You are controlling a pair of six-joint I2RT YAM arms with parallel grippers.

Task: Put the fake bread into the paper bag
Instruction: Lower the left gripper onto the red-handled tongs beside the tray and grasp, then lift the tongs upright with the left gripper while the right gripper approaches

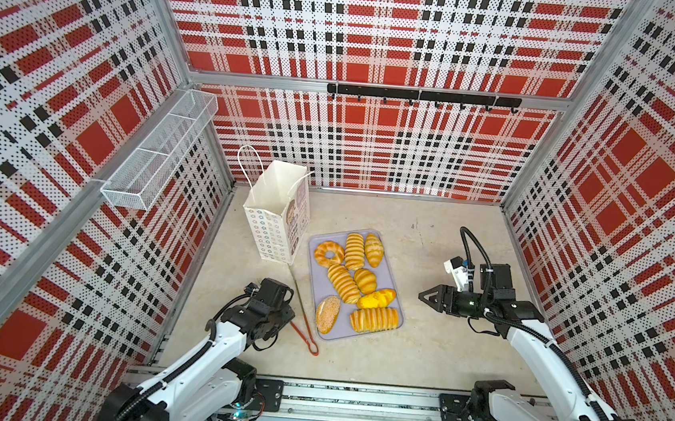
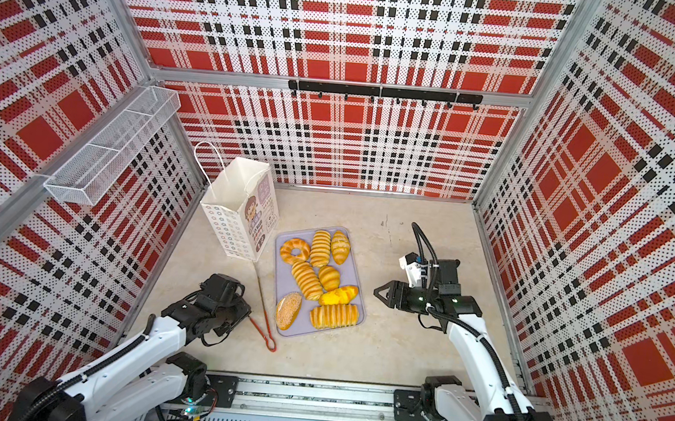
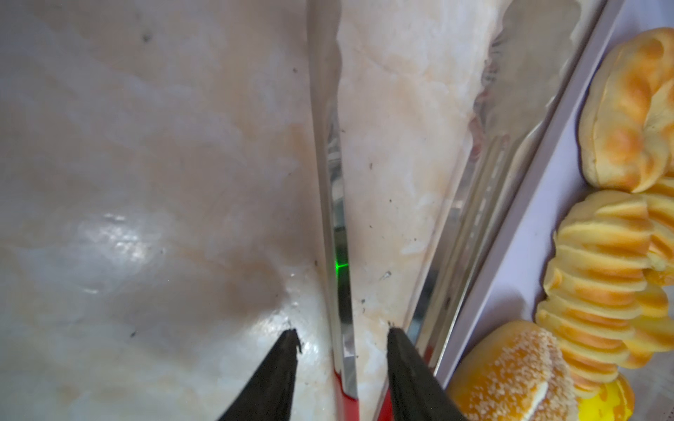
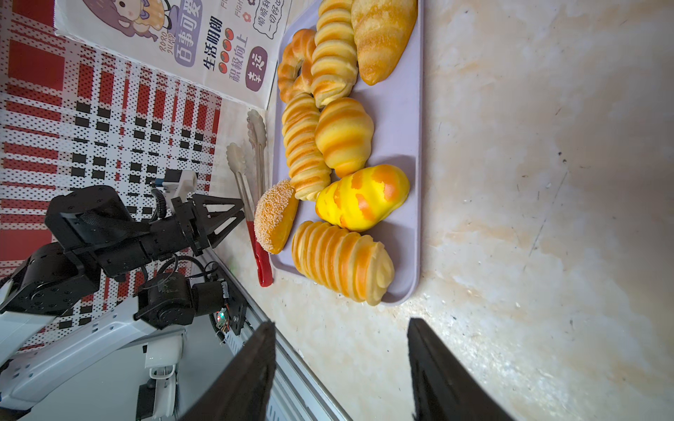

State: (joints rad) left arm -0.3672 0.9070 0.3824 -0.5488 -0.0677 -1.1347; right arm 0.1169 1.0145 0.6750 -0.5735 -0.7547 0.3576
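Several golden fake breads lie on a lavender tray in both top views, among them a ring, a ridged loaf and a brown seeded oval. The white paper bag stands upright and open-topped just behind the tray's left corner. My left gripper is low over the floor left of the tray. It is open, its fingers straddling one arm of the red-handled tongs with gaps on both sides. My right gripper hovers open and empty to the right of the tray.
The tongs lie along the tray's left edge, tips toward the bag. A white mesh basket hangs on the left wall and a black hook rail on the back wall. Plaid walls enclose the beige floor.
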